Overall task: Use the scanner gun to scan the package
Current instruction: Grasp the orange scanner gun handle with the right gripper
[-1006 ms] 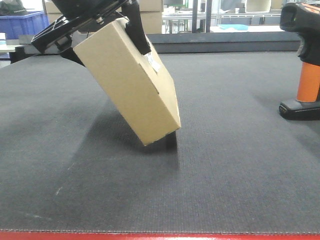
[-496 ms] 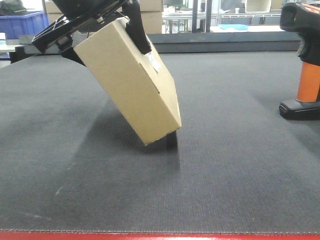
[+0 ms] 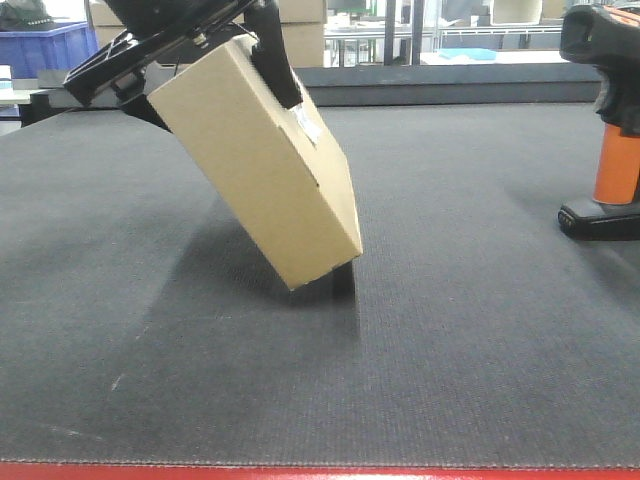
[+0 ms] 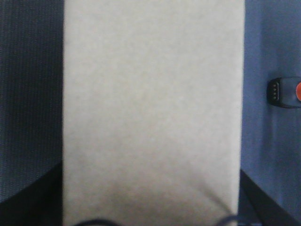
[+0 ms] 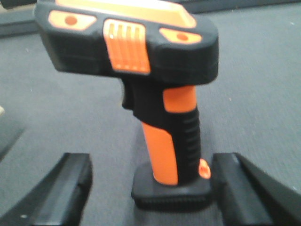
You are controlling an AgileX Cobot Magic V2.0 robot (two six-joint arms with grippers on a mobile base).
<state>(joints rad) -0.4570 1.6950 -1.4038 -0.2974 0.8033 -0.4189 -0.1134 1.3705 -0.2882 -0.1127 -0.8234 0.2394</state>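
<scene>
Front view: the package, a tan cardboard box, hangs tilted over the dark table, its upper end at top left and its lowest corner down at the table surface; whether that corner touches cannot be told. The left fingers are clamped on the upper end of the package, one black finger on the face that turns right, the other behind the opposite face. A small white label sits on the right-turned face just below the near finger. The scanner stands upright on its black foot at the right edge of the table, well apart from the package. A blue crate stands in the background at left. Left wrist view: one broad face of the package fills the space between the two dark fingers at the lower corners; the scanner foot shows at the right edge. Right wrist view: the scanner stands between the right fingers, which are spread apart to either side of its foot and not closed on it; bare table shows between the left-hand finger and the foot.
</scene>
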